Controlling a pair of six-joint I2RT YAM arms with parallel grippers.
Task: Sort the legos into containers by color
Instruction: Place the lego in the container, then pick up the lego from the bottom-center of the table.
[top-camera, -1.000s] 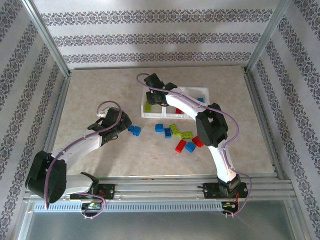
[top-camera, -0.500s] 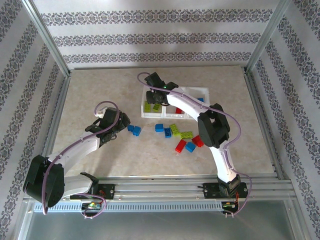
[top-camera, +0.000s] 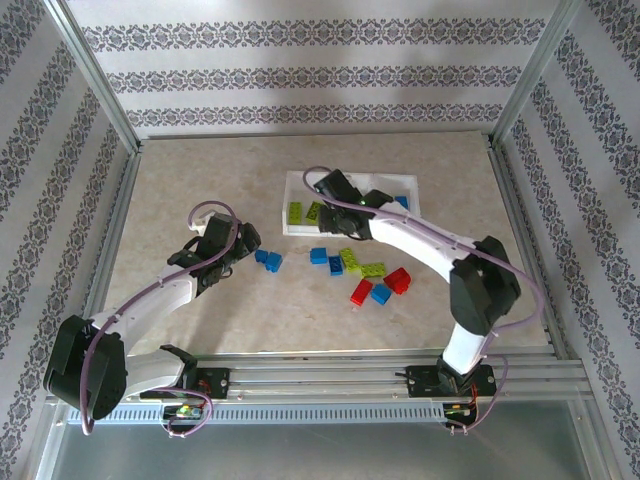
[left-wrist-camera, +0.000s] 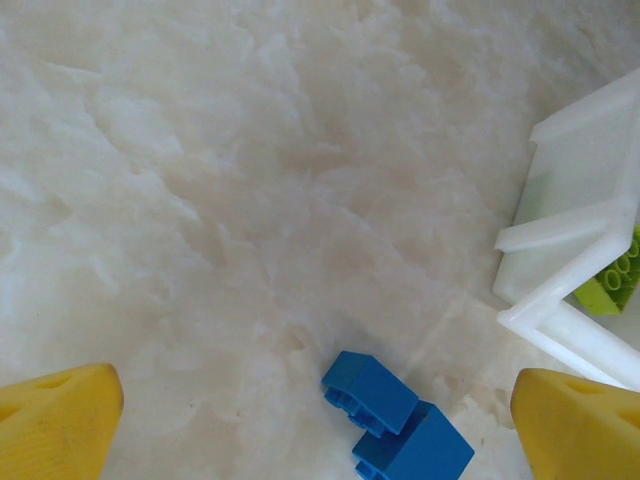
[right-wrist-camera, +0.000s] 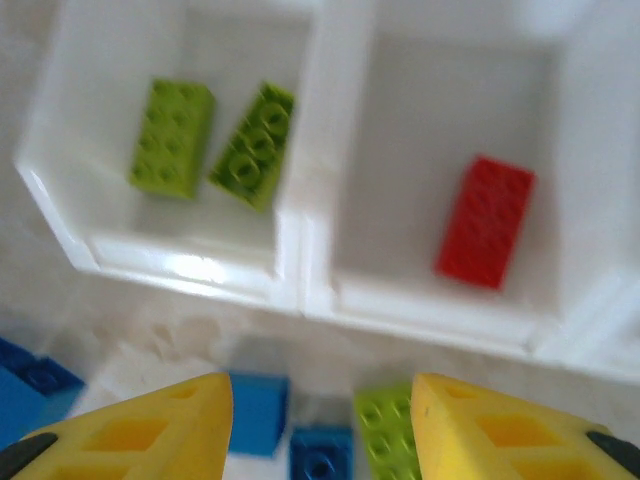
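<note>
The right gripper (right-wrist-camera: 318, 395) has drawn back from the left compartment of the tray (right-wrist-camera: 300, 250), jaws apart and empty; two lime bricks (right-wrist-camera: 170, 135) now lie there where one lay before; a red brick (right-wrist-camera: 485, 222) sits in the middle compartment; the left gripper (left-wrist-camera: 320, 400) stays spread wide above two touching blue bricks (left-wrist-camera: 395, 420) on the table (left-wrist-camera: 250, 200).
</note>
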